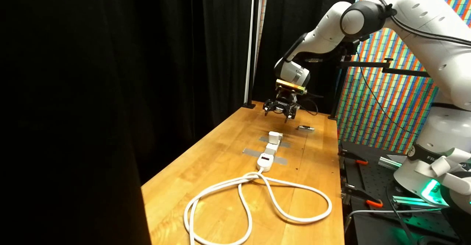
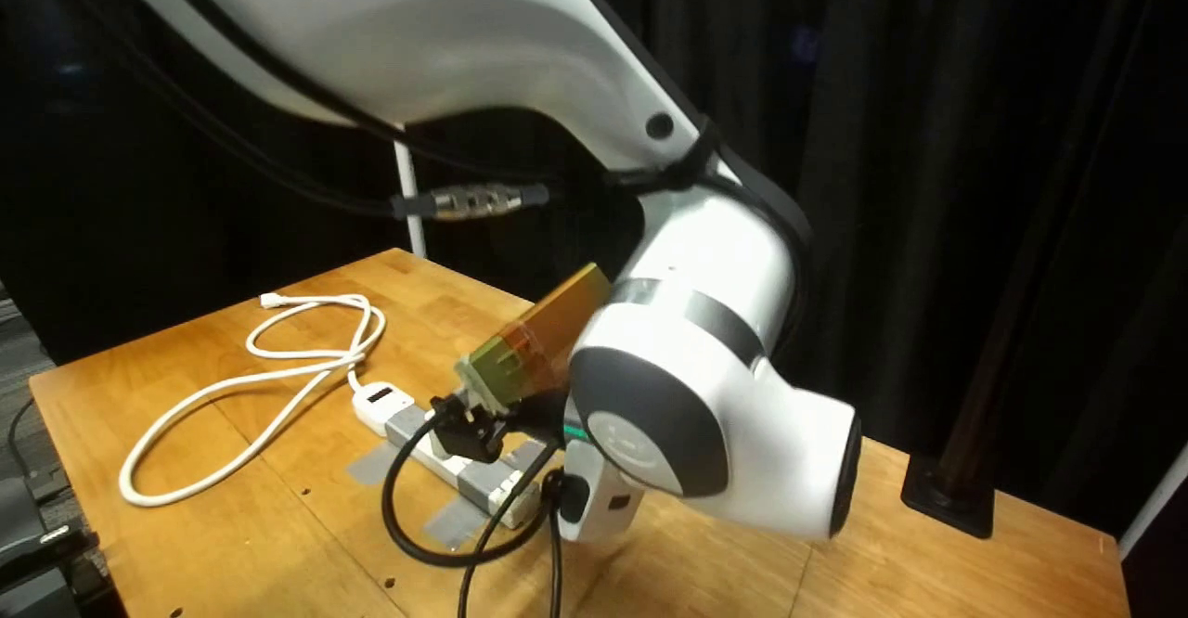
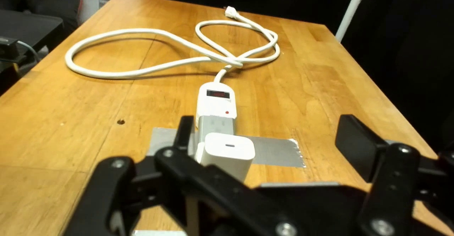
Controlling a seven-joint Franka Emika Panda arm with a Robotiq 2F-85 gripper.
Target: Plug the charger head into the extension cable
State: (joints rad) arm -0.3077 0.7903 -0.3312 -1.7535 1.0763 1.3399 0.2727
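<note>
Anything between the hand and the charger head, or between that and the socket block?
Nothing visible stands between the open hand and the charger head. The charger head appears to stand on the socket block; whether it is fully seated I can't tell.

In an exterior view we look down the length of the surface (image 1: 209, 164), from the end where the extension cable (image 1: 265, 163) lies looped nearest us, the arm (image 1: 325, 29) farther off. In an exterior view we stand close to the arm's wrist (image 2: 650, 414), looking slantwise down past it. From the wrist we face out over the parted jaws toward the looped end. All three views share the extension cable.
</note>
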